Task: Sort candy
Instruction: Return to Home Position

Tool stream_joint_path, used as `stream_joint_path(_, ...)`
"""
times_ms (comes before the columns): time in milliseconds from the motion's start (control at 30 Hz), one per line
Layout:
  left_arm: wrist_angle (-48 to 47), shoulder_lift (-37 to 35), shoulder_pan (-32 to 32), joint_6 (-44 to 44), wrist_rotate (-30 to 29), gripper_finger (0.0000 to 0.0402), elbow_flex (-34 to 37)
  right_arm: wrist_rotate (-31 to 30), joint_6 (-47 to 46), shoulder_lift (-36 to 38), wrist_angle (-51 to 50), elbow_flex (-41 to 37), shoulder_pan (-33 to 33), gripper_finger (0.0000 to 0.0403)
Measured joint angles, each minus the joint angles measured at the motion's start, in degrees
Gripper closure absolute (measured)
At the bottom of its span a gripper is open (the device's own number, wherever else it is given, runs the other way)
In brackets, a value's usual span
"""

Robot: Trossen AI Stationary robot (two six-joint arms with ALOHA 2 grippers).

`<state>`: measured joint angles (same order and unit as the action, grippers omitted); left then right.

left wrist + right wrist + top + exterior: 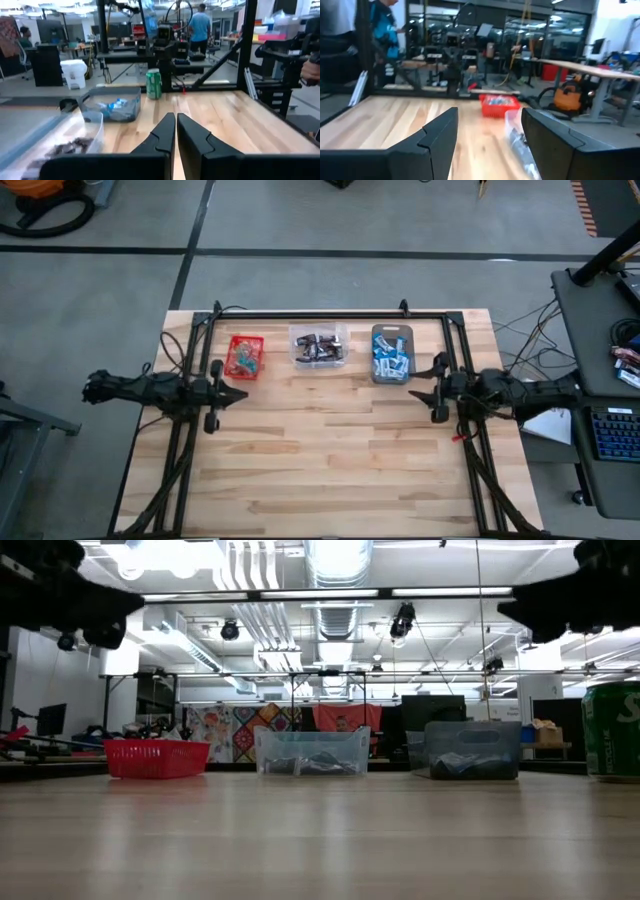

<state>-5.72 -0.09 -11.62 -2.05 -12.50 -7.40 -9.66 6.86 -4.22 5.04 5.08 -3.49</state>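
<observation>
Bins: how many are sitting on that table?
3, in a row across the table, seen from above: red bin left, clear bin middle, grey bin right. None looks hidden.

Your surface (330, 455) is pale wood glued up from narrow planks. It looks smooth, with a soft satin sheen in the low view. The red bin (155, 758) is matt plastic lattice. The clear bin (311, 740) is see-through plastic with a slight gloss, and the grey bin (472, 735) is smoky, half-transparent plastic. The candy (391, 363) wears wrappers that catch the light, though it is too small for you to judge more closely. The left fingers (164, 135) and right fingers (440, 135) look like dark, smooth-faced plastic, matt rather than shiny. The frame (330, 314) round the surface is black metal tube. The green can (154, 84) looks like glossy metal, and the floor (300, 220) is smooth grey concrete.
</observation>
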Motion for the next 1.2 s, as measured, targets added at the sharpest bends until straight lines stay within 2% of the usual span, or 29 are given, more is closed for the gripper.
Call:
stream_joint_path(100, 2.49, 0.11, 0.00, 1.02, -0.08, 0.0401, 2.87, 2.45, -0.09, 4.17, -2.92, -2.29, 0.00, 0.0188)
stream_joint_path(233, 8.91, 0.26, 0.04, 1.12, -0.69, 0.0402, 6.83, 2.69, 3.33, 3.08, -2.05, -4.32, 0.06, 0.0188)
stream_joint_path(400, 10.13, 0.64, 0.11, 1.68, -3.33, 0.0402, 6.64, 2.73, 7.49, 2.18, -1.85, -4.33, 0.11, 0.0188)
stream_joint_path(500, 9.81, 0.89, 0.11, 6.09, -3.44, 0.0402, 6.40, 2.32, 9.48, 2.17, -1.87, -4.34, 0.11, 0.0188)
stream_joint_path(600, 9.62, 1.13, 0.11, 14.94, -3.46, 0.0402, 6.40, 2.20, 6.29, 1.79, -2.84, -4.35, 0.11, 0.0188)
stream_joint_path(667, 9.44, 1.37, 0.11, 17.20, -3.44, 0.0402, 6.40, 2.25, 4.17, 1.38, -2.84, -4.35, 0.11, 0.0188)
stream_joint_path(1200, 9.51, 1.66, 0.11, 17.60, -3.45, 0.0401, 6.40, 2.21, 2.11, 0.74, -2.96, -4.39, 0.11, 0.0188)
